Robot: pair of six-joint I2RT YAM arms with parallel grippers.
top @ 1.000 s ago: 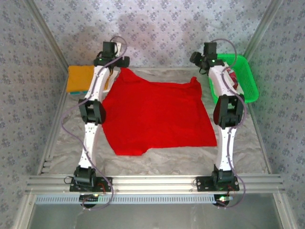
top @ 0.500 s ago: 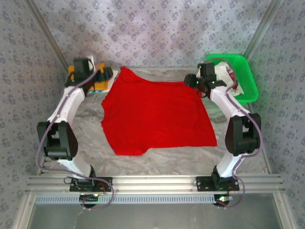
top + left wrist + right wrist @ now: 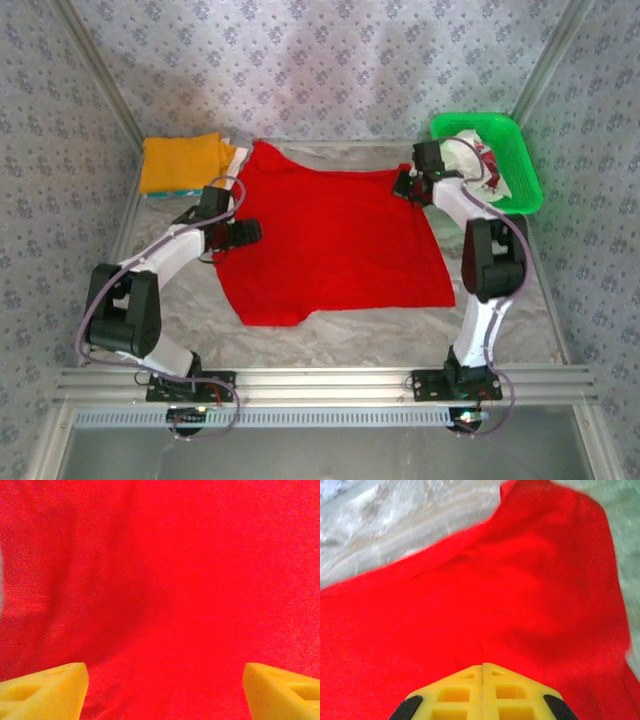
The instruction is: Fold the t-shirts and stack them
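Lying flat, red t-shirt [image 3: 330, 240], longer side-to-side

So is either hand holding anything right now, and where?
Right hand is shut but empty above the red t-shirt, near its far right corner. Left hand is open over the shirt's left edge, holding nothing.

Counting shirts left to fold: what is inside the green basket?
A crumpled white t-shirt with red marks lies in the green mesh basket. The right arm covers the basket's near-left part, and anything beneath that cloth is hidden.
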